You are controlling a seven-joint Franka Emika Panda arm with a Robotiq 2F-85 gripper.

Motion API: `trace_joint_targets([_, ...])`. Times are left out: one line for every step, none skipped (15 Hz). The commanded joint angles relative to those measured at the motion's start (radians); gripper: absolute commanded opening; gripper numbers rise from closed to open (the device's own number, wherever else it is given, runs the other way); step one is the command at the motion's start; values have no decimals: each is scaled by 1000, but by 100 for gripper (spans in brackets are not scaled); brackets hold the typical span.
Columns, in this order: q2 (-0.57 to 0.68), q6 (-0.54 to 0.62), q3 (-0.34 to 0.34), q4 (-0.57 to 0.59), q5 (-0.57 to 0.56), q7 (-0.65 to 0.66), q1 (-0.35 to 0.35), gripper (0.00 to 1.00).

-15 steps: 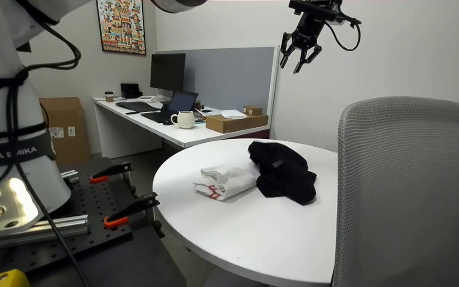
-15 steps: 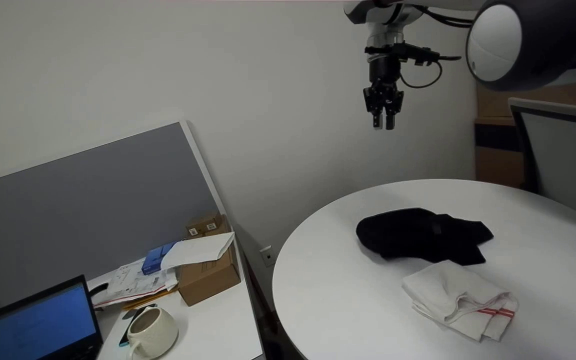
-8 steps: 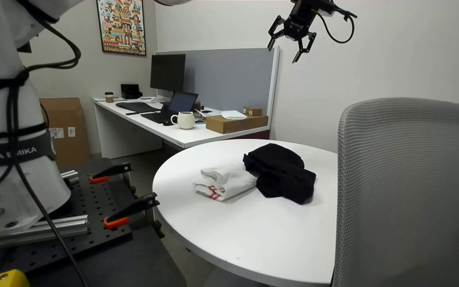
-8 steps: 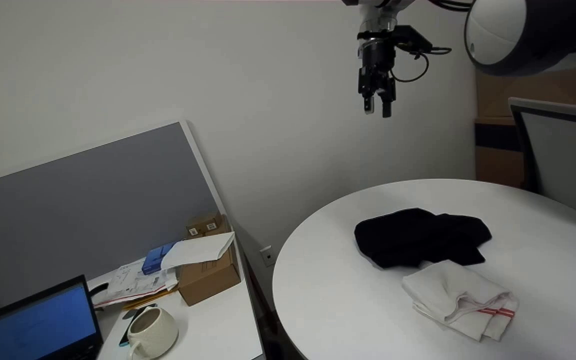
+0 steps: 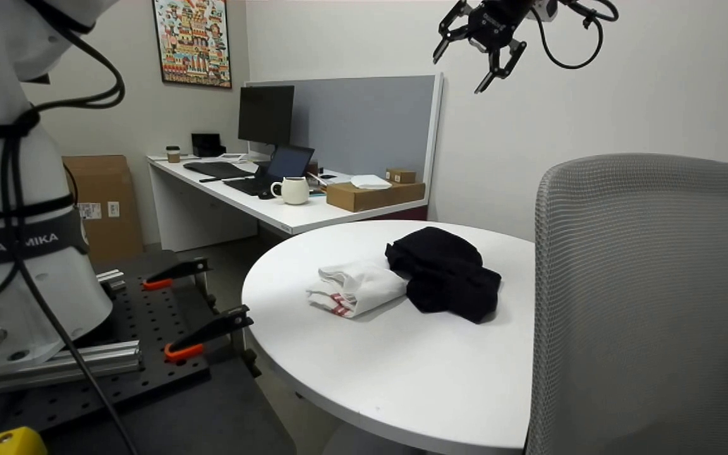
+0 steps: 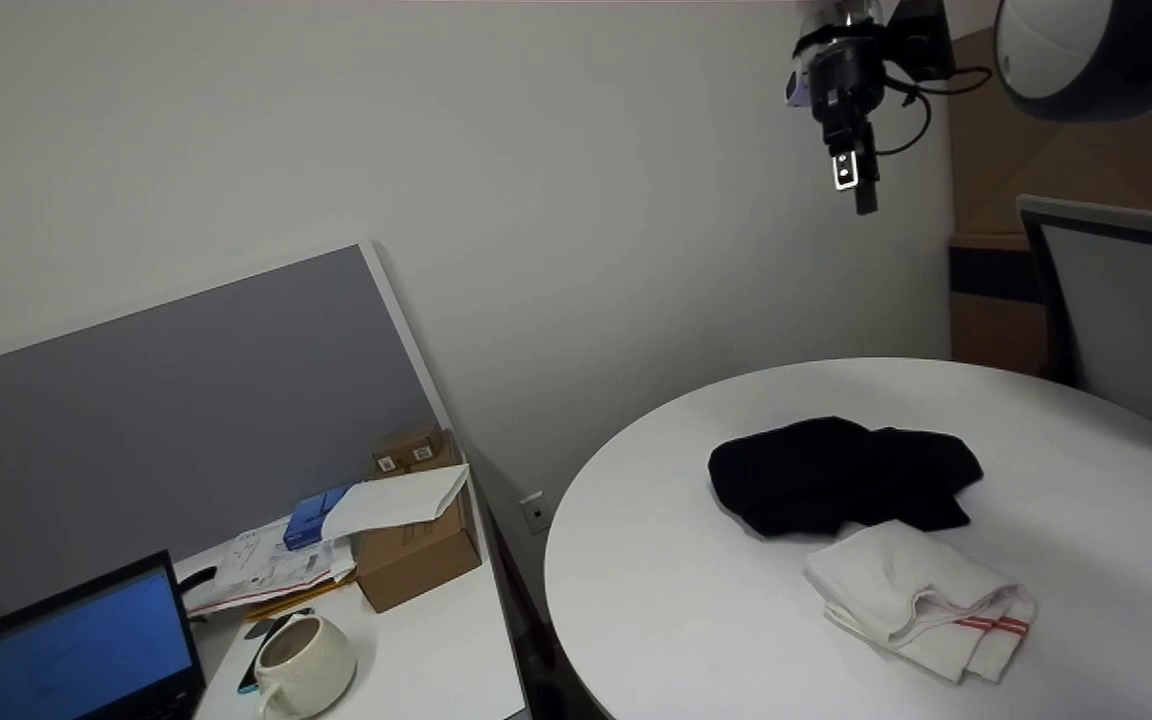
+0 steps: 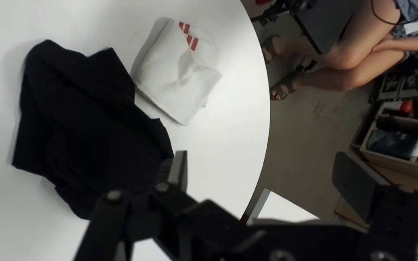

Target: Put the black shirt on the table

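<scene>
The black shirt (image 5: 443,275) lies crumpled on the round white table (image 5: 364,373), and it shows the same way in an exterior view (image 6: 841,475). High above the tabletop hangs my gripper (image 5: 457,75), well apart from the cloth. Its jaws are spread wide with nothing between them. In the wrist view the shirt (image 7: 89,123) fills the left part, and the gripper (image 7: 259,159) frames the table's edge and the floor. One finger there hides a bit of the shirt's border.
A folded white cloth with red stripes (image 5: 357,289) sits against the shirt. A mesh chair (image 5: 648,303) stands by the table. The desk holds a mug (image 6: 306,665), a laptop (image 6: 66,640) and cardboard boxes (image 6: 421,550). A seated person's legs (image 7: 343,69) show beyond the table.
The gripper has opened wider and risen, also turning and shifting sideways toward the chair. The shirt has slumped slightly on the table, then stayed still.
</scene>
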Motion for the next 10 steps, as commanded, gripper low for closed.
trace_joint_targets([-28, -70, -26, -7, -53, -84, 24, 100])
trace_joint_targets([-8, -31, -16, -1, -15, -37, 7, 100])
trace_joint_targets([-20, -34, -18, -16, -21, -47, 10, 100])
trace_joint_targets([-31, -31, -17, -31, -23, -50, 12, 100])
trace_joint_targets([-34, -30, -17, -35, -24, -50, 14, 100])
trace_joint_targets([-35, -30, -17, -37, -24, -50, 16, 100])
trace_joint_targets([-35, -30, -18, -37, -24, -51, 16, 100])
trace_joint_targets([-34, -30, -18, -36, -24, -51, 16, 100])
trace_joint_targets([-34, -31, -19, -36, -24, -51, 16, 100])
trace_joint_targets([-34, -31, -19, -35, -24, -51, 16, 100])
